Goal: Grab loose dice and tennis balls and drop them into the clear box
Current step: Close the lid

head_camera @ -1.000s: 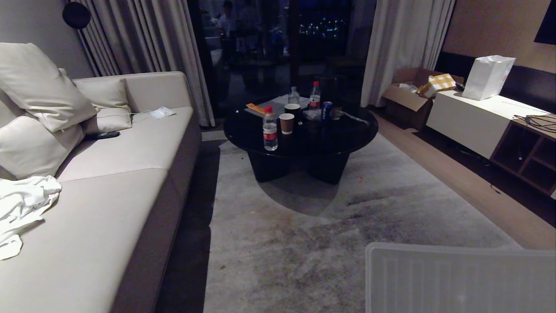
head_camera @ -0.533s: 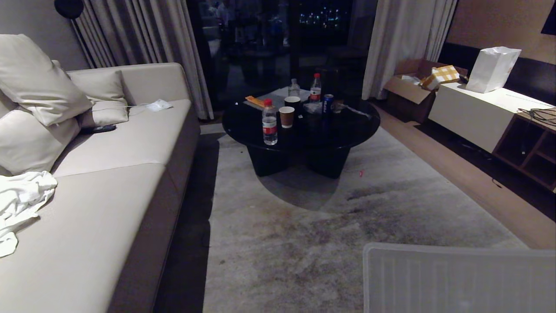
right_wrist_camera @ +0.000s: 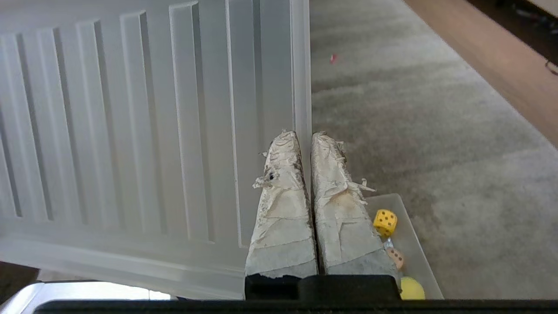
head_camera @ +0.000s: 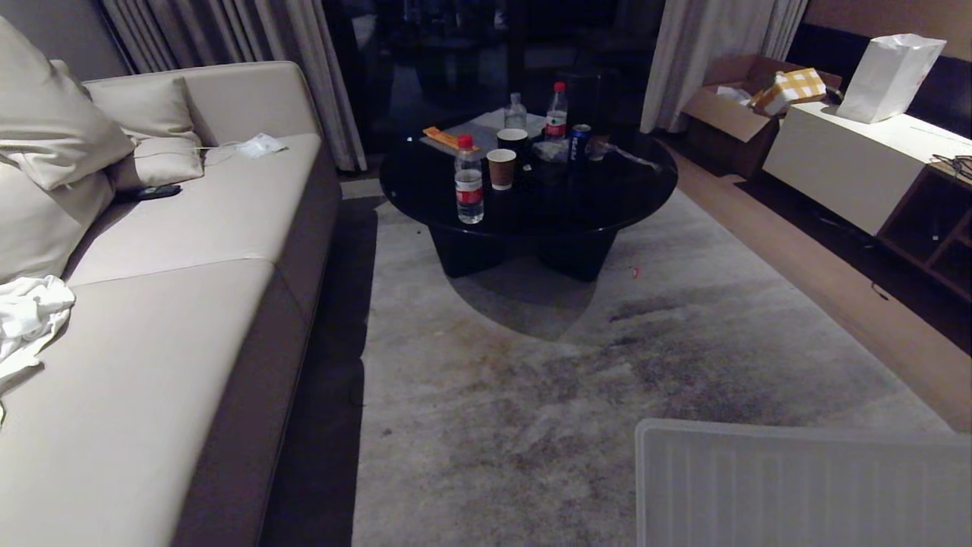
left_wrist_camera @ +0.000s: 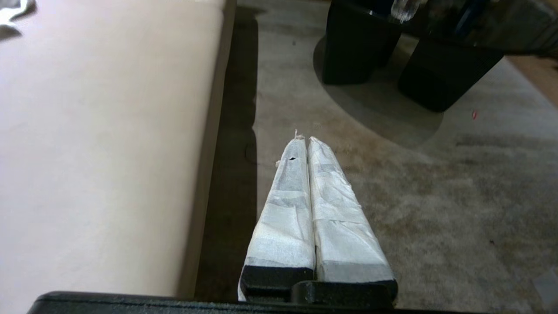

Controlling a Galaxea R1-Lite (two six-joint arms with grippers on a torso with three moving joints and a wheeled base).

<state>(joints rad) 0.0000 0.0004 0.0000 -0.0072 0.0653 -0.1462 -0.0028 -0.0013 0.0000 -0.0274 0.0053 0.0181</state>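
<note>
Two dice — yellow (right_wrist_camera: 385, 222) and brown (right_wrist_camera: 396, 257) — one tennis ball (right_wrist_camera: 411, 288), three bottles (head_camera: 468, 181), two cups (head_camera: 501, 168).

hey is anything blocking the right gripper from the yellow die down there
Partly. The right gripper is shut, with the ribbed clear lid beside its fingertips. The yellow die lies lower down, already behind the clear box wall, next to a brownish die and a tennis ball.
</note>
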